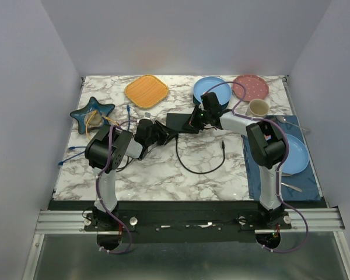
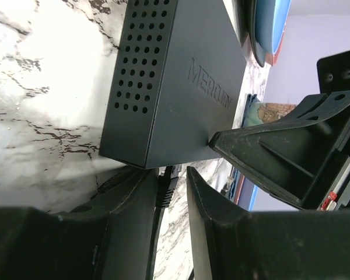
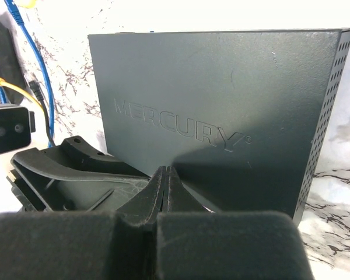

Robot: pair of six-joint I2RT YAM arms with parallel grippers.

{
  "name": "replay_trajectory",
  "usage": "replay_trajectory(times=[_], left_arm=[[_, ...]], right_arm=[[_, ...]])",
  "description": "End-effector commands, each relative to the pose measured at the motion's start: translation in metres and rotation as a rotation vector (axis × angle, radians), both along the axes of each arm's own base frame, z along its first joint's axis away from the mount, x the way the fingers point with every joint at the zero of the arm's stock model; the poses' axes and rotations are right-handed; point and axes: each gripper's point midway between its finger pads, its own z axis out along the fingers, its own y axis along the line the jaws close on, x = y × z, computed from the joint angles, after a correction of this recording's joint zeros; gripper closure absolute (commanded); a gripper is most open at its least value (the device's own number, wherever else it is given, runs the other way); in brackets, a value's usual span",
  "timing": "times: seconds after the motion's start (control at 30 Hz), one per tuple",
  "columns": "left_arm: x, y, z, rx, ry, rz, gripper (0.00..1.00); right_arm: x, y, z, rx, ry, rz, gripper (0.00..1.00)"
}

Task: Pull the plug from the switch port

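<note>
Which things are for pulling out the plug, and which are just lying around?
For the job:
switch
plug
black cable
left pincer, either side of the plug
right pincer, pressing on the switch

Just lying about:
orange plate
blue plate
second blue plate
pink plate
cup
star dish
mat

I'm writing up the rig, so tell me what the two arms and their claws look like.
The left arm and right arm have bulky black joints and white links, and a purple cable loops along each. The left claw and right claw are matte black, each with two thick wedge-shaped fingers. No markings show.
</note>
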Motion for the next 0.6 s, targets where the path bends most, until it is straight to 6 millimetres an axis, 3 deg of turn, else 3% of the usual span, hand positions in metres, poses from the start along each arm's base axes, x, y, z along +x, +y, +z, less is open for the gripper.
replay_trajectory(times=[0.0,0.57], left_arm=[[-0.0213,0.0030,-0.0420,0.045,0.149,0.004,0.60],[-0.0233,0.0076,-0.0489,0.081,0.281,0.050,0.60]], right_arm=[[-0.0116,-0.0079,-0.0268,-0.037,0.068,-0.002,0.99],[-0.0132,-0.0084,-0.0290,-0.034,0.068,-0.002,0.99]])
